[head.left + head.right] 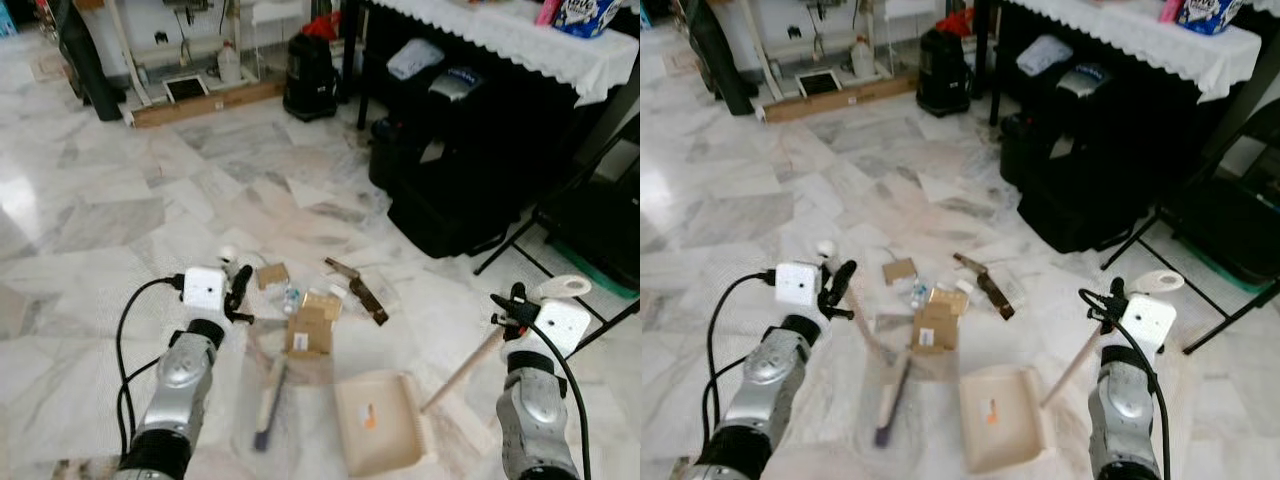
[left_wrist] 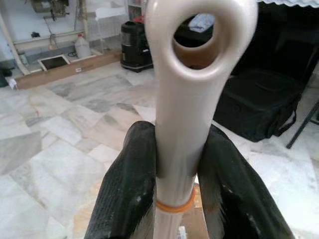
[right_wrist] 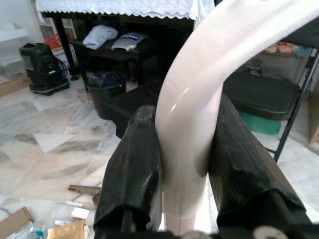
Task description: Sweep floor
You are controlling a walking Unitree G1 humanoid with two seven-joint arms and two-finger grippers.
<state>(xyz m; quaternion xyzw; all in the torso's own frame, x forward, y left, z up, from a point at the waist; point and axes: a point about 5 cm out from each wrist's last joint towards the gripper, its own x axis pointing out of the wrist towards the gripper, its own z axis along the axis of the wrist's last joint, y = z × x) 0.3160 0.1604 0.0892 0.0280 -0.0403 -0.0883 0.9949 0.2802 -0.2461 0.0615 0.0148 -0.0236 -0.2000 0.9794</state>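
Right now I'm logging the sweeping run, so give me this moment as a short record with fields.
left gripper: shut on broom handle
right gripper: shut on dustpan handle
broom head: on the floor, beside the dustpan
dustpan: flat on the floor, between the arms
litter: cardboard boxes, brown strip, small scraps ahead of the dustpan
floor: marble tiles
surroundings: black bags under a cloth-covered table

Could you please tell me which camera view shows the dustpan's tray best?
The left eye view: the dustpan's tray lies whole on the floor, its handle running up to the right gripper. The right eye view shows it much the same. The right wrist view shows the handle clamped between the fingers.
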